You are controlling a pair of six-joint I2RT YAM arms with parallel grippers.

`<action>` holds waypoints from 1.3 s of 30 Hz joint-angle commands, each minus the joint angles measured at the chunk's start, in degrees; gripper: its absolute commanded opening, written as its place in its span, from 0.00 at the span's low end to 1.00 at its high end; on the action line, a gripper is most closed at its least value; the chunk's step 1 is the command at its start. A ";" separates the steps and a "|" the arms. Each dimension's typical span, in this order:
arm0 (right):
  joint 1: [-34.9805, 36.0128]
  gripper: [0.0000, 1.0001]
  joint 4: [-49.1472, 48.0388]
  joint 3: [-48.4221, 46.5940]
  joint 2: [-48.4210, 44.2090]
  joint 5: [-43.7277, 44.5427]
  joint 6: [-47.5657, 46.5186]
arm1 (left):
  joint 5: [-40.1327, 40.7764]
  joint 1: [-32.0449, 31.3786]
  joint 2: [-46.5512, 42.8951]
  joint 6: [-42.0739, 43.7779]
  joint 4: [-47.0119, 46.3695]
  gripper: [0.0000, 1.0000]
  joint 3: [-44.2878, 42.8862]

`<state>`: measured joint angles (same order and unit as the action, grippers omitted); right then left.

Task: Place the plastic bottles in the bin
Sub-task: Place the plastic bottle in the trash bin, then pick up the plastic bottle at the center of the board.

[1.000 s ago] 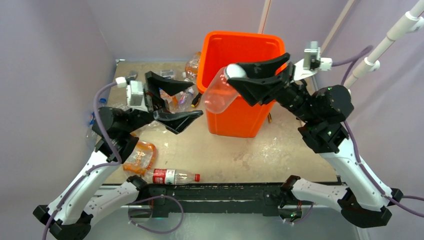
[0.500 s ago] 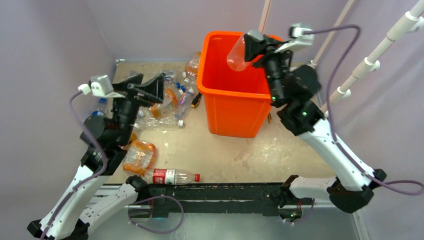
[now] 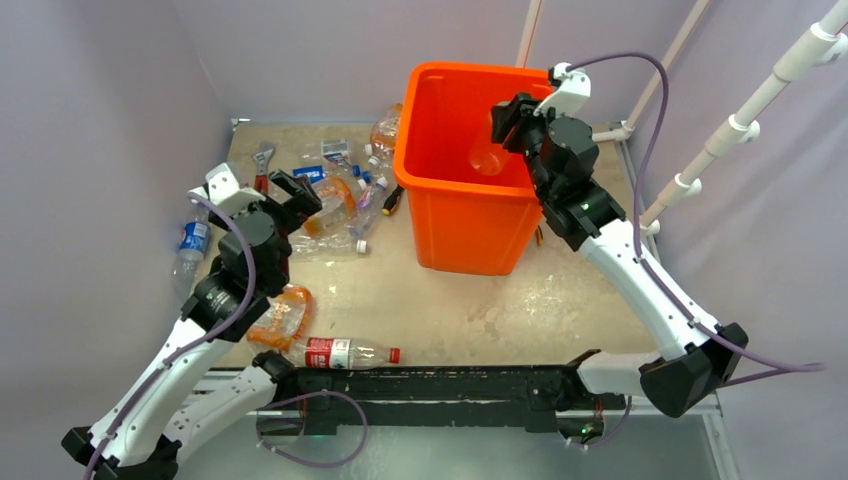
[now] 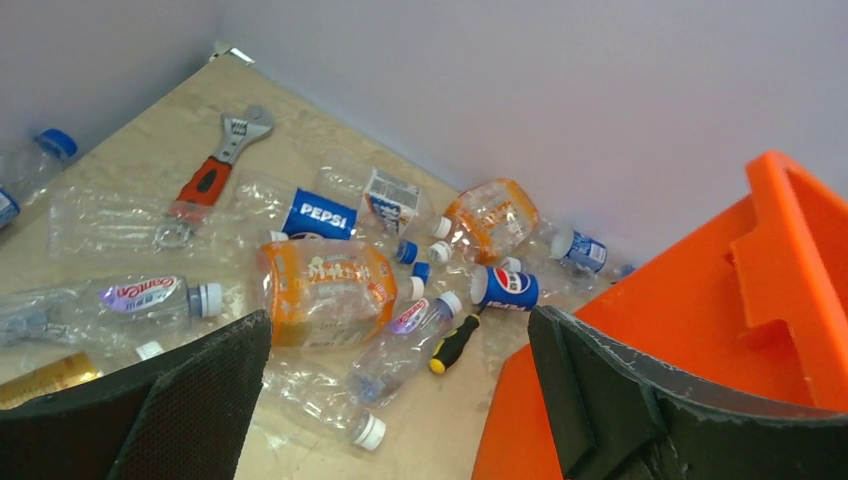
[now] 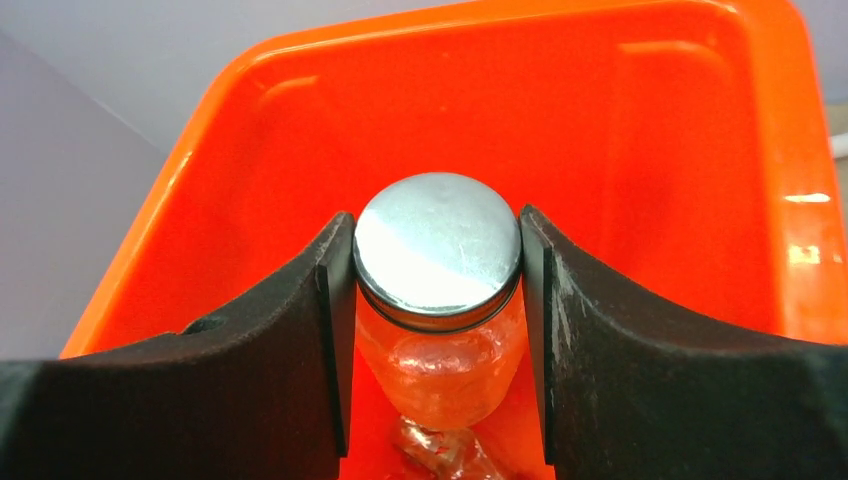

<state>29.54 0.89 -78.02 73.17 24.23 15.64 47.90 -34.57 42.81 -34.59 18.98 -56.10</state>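
the right gripper (image 5: 437,300) is clamped on a clear bottle (image 5: 440,255) just under its wide silvery cap, one black finger (image 5: 300,330) pressed to each side. the cap faces the wrist camera and the body hangs over the open orange bin (image 5: 650,150), apart from its walls. something clear and crumpled lies below it, too blurred to name. in the top view the bin (image 3: 468,235) stands at about 1 o'clock from the table's middle, with the right gripper (image 3: 507,122) by its 3 o'clock rim and the bottle (image 3: 486,158) showing against the inner wall. the left gripper (image 3: 293,192) hovers with jaws spread wide and nothing between them, above a heap of loose bottles (image 3: 335,205) at 10 o'clock on the table (image 3: 560,300). from the left wrist, that heap shows a crushed orange-label bottle (image 4: 325,290), a pepsi bottle (image 4: 318,216) at its 12 o'clock, a red-handled wrench (image 4: 215,165) at its 10 o'clock and a black-and-yellow screwdriver (image 4: 455,343) at its 3 o'clock, near the bin's foot. at 7 o'clock on the table a red-label bottle (image 3: 345,352) lies on its side with a flattened orange one (image 3: 278,312) just beside it. a blue-label bottle (image 3: 190,240) lies at 9 o'clock.
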 commanded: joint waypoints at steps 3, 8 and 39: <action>-0.54 0.53 1.79 -0.32 -0.77 -5.48 3.37 | 3.52 -0.06 1.94 -5.11 3.46 0.99 1.35; -0.56 0.78 5.23 -3.21 -2.65 -7.16 5.25 | 3.33 -0.05 3.85 -6.82 4.70 0.99 1.45; -0.45 0.83 -20.75 26.86 -37.15 -66.35 8.63 | -19.56 17.43 23.09 -32.27 10.56 0.91 5.33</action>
<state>29.17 -16.16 -52.90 37.65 -38.74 23.11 33.04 -17.56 63.88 -58.37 30.87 -51.51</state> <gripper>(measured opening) 0.832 0.925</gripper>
